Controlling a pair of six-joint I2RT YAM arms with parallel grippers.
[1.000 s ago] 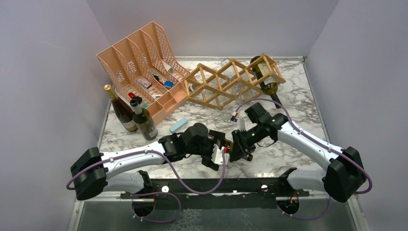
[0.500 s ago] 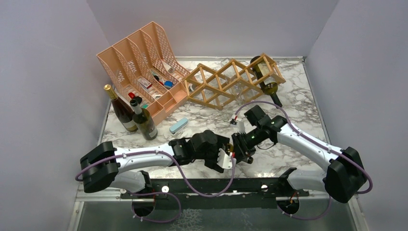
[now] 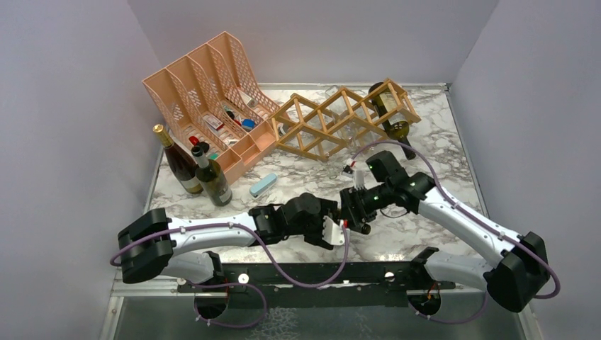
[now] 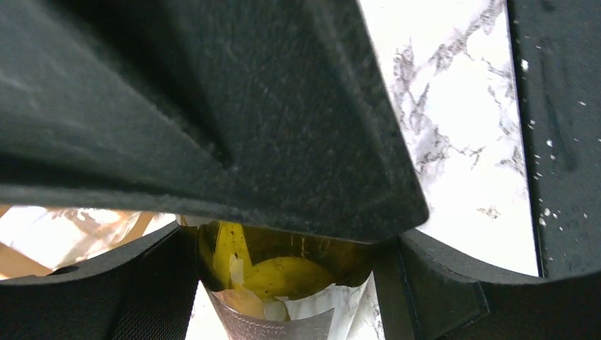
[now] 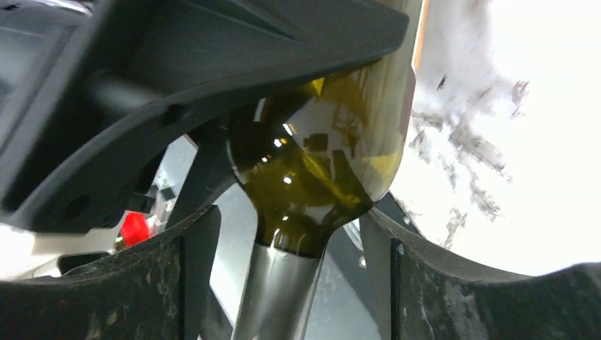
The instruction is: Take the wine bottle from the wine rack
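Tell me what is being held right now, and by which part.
The green wine bottle, apparently in the left jaws, which close against its glass shoulder above the foil neck. The right jaws stand apart around the neck, with gaps.

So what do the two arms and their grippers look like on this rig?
Both arms have white link shells with black joint housings and bulky black bases. A purple cable loops along each. The left gripper and right gripper are black, with matte, scuffed black fingers seen in the wrist views.
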